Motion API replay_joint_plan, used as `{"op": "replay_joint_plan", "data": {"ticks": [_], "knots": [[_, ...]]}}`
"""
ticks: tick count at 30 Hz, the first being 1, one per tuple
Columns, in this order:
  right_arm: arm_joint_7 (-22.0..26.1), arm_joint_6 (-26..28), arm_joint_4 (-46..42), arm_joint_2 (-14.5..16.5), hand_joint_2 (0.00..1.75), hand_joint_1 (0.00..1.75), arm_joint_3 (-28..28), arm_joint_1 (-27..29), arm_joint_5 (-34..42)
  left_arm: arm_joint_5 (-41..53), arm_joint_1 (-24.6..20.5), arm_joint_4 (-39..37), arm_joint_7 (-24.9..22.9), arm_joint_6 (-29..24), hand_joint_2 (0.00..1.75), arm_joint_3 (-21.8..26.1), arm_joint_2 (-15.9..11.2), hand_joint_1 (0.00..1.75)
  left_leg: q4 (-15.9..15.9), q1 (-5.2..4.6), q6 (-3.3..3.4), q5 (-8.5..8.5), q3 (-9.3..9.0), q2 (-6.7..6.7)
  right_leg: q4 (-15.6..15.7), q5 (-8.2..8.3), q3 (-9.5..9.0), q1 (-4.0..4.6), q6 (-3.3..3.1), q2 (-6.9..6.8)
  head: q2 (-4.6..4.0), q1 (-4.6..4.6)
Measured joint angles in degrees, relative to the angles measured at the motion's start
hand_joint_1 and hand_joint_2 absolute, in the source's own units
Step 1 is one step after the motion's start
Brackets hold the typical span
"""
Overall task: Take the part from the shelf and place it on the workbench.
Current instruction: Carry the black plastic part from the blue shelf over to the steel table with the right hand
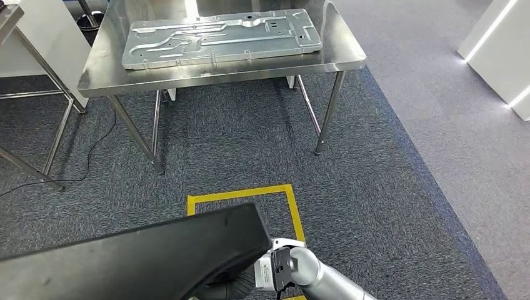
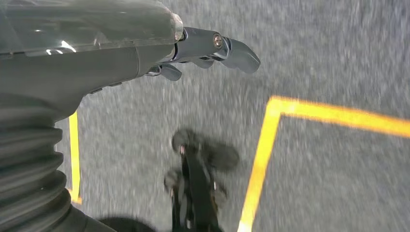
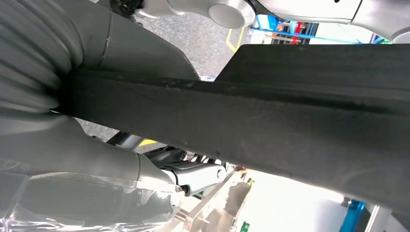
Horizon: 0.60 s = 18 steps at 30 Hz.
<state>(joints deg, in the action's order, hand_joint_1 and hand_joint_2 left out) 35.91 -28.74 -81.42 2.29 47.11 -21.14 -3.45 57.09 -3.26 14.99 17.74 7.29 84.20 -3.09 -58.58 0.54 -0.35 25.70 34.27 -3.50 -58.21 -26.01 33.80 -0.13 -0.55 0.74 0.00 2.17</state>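
Part [image 1: 144,262], a black panel, rides gripped in the right hand [image 3: 121,159]; left hand [image 2: 193,53] hangs slack; carrying underway; next, approach the workbench [image 1: 350,59].

A stamped panel [image 1: 222,37] is lying flat on the tabletop [image 1: 219,72] at twelve o'clock. A taped square [image 1: 294,209] is marked on the floor between tabletop and robot. At seven o'clock, the part [image 1: 131,262] is being held, gripped by the right robot hand [image 3: 121,164].
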Motion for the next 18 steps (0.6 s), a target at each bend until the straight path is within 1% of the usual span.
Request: {"op": "replay_joint_plan", "data": {"ticks": [1, 2, 3, 4, 5, 6, 7, 8, 9, 10, 11, 12, 13, 15, 16, 17, 18], "knots": [[0.0, 0.0, 0.0, 0.1, 1.75, 1.75, 0.0, 0.0, 0.0, -0.2, 0.0, 0.0, 0.0, 0.0, 1.75, 0.0, 0.0, 0.00, -1.0, -0.09, -0.22, 0.76, 0.42, 0.57, 0.4, 0.14, -0.23, -0.16, -0.33, -0.24, 0.00, 0.06], [0.1, 0.0, 0.0, 0.2, 1.75, 1.75, 0.0, 0.0, 0.0, -0.3, -0.1, 0.0, 0.0, 0.1, 1.75, 0.1, 0.0, 0.00, -3.1, -0.17, -0.40, 2.02, 1.32, 1.25, 0.7, 0.24, -0.46, -0.31, -0.63, -0.51, 0.00, 0.12], [0.1, 0.0, 0.0, 0.3, 1.75, 1.75, -0.1, 0.1, 0.0, -0.4, -0.1, 0.0, 0.0, 0.1, 1.75, 0.1, 0.0, 0.00, -6.4, -0.14, -0.54, 3.74, 2.77, 1.97, 0.8, 0.20, -0.58, -0.31, -0.87, -0.79, 0.00, 0.18], [0.1, 0.0, 0.1, 0.4, 1.75, 1.75, -0.1, 0.1, 0.0, -0.6, -0.2, 0.0, 0.0, 0.1, 1.75, 0.2, 0.0, 0.00, -10.4, -0.05, -0.72, 5.54, 4.66, 2.38, 0.8, 0.12, -0.61, -0.27, -0.98, -1.03, 0.00, 0.21], [0.1, 0.0, 0.2, 0.4, 1.75, 1.75, -0.1, 0.2, 0.0, -0.7, -0.1, 0.0, 0.0, 0.1, 1.75, 0.2, 0.0, 0.00, -13.8, 0.09, -0.91, 6.71, 6.31, 2.59, 0.8, 0.02, -0.65, -0.23, -1.02, -1.22, 0.00, 0.21], [0.1, 0.0, 0.3, 0.4, 1.75, 1.75, -0.1, 0.3, 0.0, -0.8, -0.1, 0.0, 0.0, 0.1, 1.75, 0.3, 0.0, 0.00, -15.6, 0.25, -1.08, 6.94, 7.24, 2.76, 0.8, -0.10, -0.71, -0.22, -0.99, -1.40, 0.00, 0.21], [0.1, 0.0, 0.3, 0.4, 1.75, 1.75, -0.1, 0.3, 0.0, -0.9, 0.0, 0.0, 0.0, 0.1, 1.75, 0.3, 0.1, 0.00, -15.3, 0.43, -1.23, 6.09, 7.05, 2.92, 0.8, -0.23, -0.81, -0.24, -0.88, -1.55, 0.00, 0.21], [0.1, -0.1, 0.4, 0.4, 1.75, 1.75, -0.1, 0.3, 0.0, -0.9, 0.0, 0.0, 0.0, 0.2, 1.75, 0.4, 0.1, 0.00, -12.5, 0.60, -1.34, 4.33, 5.65, 3.13, 0.7, -0.42, -0.97, -0.28, -0.72, -1.66, 0.00, 0.21], [0.1, -0.2, 0.4, 0.5, 1.75, 1.75, -0.1, 0.3, 0.0, -1.0, 0.0, 0.0, 0.1, 0.2, 1.75, 0.5, 0.1, 0.00, -8.4, 0.76, -1.38, 2.35, 3.51, 3.46, 0.6, -0.65, -1.18, -0.32, -0.50, -1.78, 0.00, 0.21], [0.1, -0.3, 0.4, 0.6, 1.75, 1.75, -0.1, 0.2, 0.1, -1.0, -0.1, 0.0, 0.2, 0.2, 1.75, 0.6, 0.0, 0.00, -4.5, 0.72, -1.30, 1.20, 1.48, 3.84, 0.5, -0.93, -1.35, -0.23, -0.20, -1.89, 0.00, 0.21], [0.1, -0.4, 0.4, 0.6, 1.75, 1.75, -0.1, 0.2, 0.1, -1.0, -0.1, 0.0, 0.2, 0.3, 1.75, 0.6, 0.0, 0.00, -1.6, 0.64, -1.01, 0.65, -0.02, 4.07, 0.4, -1.25, -1.48, -0.16, 0.17, -1.97, 0.00, 0.18], [0.1, -0.4, 0.4, 0.7, 1.75, 1.75, -0.1, 0.1, 0.1, -1.1, -0.1, 0.0, 0.3, 0.3, 1.75, 0.7, 0.0, 0.00, -0.1, 0.50, -0.63, 0.79, -0.77, 4.21, 0.4, -1.49, -1.66, -0.07, 0.55, -2.04, 0.00, 0.16], [0.1, -0.5, 0.4, 0.8, 1.75, 1.75, -0.1, 0.1, 0.1, -1.1, -0.1, 0.0, 0.3, 0.4, 1.75, 0.8, 0.1, 0.00, 0.4, 0.39, -0.16, 1.30, -0.95, 4.15, 0.1, -1.53, -1.80, 0.00, 0.97, -2.08, 0.00, 0.13], [0.0, -0.6, 0.4, 0.8, 1.75, 1.75, -0.2, -0.1, 0.4, -1.1, 0.1, 0.0, 0.4, 0.5, 1.75, 0.9, 0.1, 0.00, 0.6, 0.46, 0.79, 1.68, -1.62, 3.70, -0.9, -1.55, -1.98, -0.20, 1.69, -1.99, 0.00, 0.11], [-0.1, -0.6, 0.4, 0.9, 1.75, 1.75, -0.2, -0.2, 0.6, -1.2, 0.1, 0.0, 0.5, 0.6, 1.75, 0.9, 0.1, 0.00, 0.7, 0.50, 1.23, 1.89, -2.21, 3.51, -2.2, -1.75, -1.54, -0.34, 1.98, -1.78, 0.01, 0.11], [-0.2, -0.6, 0.3, 0.9, 1.75, 1.75, -0.2, -0.3, 0.8, -1.2, 0.0, 0.0, 0.6, 0.6, 1.75, 1.0, 0.0, 0.00, 0.7, 0.50, 1.60, 2.15, -2.86, 3.35, -4.3, -2.36, -0.39, -0.47, 2.21, -1.55, 0.01, 0.08], [-0.4, -0.6, 0.3, 0.9, 1.75, 1.75, -0.2, -0.4, 1.0, -1.1, 0.0, 0.0, 0.6, 0.7, 1.75, 1.0, 0.0, 0.00, 0.8, 0.47, 1.83, 2.49, -3.40, 3.26, -7.4, -3.24, 1.61, -0.54, 2.36, -1.28, 0.01, 0.05]]}}
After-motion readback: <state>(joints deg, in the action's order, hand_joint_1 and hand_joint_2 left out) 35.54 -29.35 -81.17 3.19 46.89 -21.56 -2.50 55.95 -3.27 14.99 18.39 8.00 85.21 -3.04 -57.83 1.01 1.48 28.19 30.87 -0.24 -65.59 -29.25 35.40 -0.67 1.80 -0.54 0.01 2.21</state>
